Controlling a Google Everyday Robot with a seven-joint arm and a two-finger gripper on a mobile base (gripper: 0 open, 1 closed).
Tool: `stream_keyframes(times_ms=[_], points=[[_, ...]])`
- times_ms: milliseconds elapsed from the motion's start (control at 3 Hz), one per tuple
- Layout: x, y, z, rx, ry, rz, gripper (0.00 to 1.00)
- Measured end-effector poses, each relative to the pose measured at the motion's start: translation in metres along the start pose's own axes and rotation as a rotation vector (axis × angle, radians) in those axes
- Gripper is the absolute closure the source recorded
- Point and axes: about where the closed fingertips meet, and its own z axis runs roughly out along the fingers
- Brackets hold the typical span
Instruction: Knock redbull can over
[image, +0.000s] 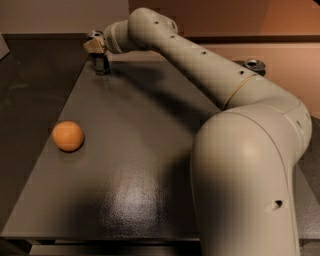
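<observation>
Redbull can (101, 65) looks slim, light, easily toppled by pushing near its top; gripper (95, 45) just above it, state I can't tell.

Dim, warm light. A soft glare patch lies on the near worktop (125, 200). The arm (200, 55) casts a broad shadow across the far side. The tool (96, 46), at the far-left corner by the can (101, 65), sits in murky shade. The ball (68, 136) is evenly lit.
</observation>
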Motion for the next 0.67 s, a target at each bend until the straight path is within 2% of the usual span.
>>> stream_keyframes(times_ms=[333, 667], points=[[0.001, 0.004, -0.003, 0.002, -0.019, 0.01, 0.65], [-0.012, 0.012, -0.024, 0.008, -0.062, 0.004, 0.88]])
